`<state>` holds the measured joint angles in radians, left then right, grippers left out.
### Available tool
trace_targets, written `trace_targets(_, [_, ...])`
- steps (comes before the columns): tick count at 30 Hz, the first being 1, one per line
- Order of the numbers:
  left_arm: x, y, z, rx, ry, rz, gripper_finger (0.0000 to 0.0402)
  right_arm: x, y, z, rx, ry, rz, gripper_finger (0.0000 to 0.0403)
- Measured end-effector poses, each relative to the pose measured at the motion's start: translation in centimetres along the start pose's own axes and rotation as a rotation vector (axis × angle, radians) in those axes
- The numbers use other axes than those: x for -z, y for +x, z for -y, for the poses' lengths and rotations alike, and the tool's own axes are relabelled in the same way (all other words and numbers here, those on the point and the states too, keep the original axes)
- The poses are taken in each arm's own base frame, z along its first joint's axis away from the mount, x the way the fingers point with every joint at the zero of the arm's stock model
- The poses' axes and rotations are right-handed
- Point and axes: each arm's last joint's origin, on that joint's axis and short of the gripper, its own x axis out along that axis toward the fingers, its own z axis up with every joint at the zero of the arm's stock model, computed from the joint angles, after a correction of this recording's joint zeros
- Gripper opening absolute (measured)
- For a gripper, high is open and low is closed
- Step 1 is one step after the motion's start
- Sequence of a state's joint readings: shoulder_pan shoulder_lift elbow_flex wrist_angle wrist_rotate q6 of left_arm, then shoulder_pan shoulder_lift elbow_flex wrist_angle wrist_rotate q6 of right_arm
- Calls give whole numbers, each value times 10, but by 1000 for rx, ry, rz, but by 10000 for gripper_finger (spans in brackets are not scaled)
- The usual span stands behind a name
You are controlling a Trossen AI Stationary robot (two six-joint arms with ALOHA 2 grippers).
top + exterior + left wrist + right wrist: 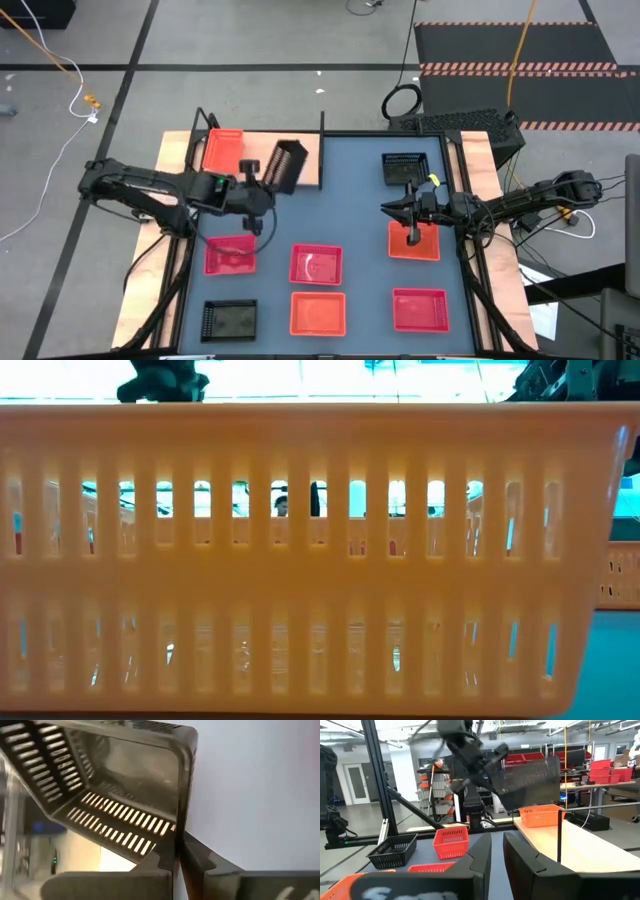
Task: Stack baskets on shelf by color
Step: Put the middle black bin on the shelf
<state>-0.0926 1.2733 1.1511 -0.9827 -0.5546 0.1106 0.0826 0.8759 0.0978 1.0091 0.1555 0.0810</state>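
- Black basket point(288, 165) hung tilted over the shelf point(180, 150), its rim pinched in the left hand point(262, 172).
- Right hand point(400, 208) hovered, fingers narrowly parted, holding nothing, above an orange basket point(428, 246).

We saw slotted rectangular plastic baskets in orange point(318, 312), pink-red point(316, 264) and black point(229, 320) on the blue-grey counter point(360, 200), beside a light-wood shelf board point(255, 146).

Low view: orange basket point(310, 550) fills the frame, hiding most of the table and cut off at left and bottom edges. Left wrist view: black basket point(115, 795) cut off at top left. High view: bottom-row baskets' lower edges nearly clipped.
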Motion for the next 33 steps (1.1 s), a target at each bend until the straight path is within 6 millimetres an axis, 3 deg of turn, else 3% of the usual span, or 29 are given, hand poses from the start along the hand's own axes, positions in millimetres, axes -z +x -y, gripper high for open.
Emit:
trace_targets(7, [18, 45, -37, 4, -160, -252, 21, -1, 0, 0, -1, 14, 13, 45])
trace_targets(13, [32, 84, -63, 67, -182, -385, 7, 0, 0, 0, -1, 11, 4, 45])
trace_targets(16, [39, 98, -71, 96, -218, -445, 22, 0, 0, 0, -1, 7, 4, 45])
trace_targets(20, [46, 115, -77, 123, -244, -501, 39, 0, 0, 0, -1, 0, 2, 45])
trace_targets(26, [51, 137, -78, 149, -230, -566, 25, 0, 0, 0, 0, -6, -5, 45])
trace_targets(33, [49, 142, -72, 169, -179, -580, 30, 0, 0, 0, 0, -7, -3, 45])
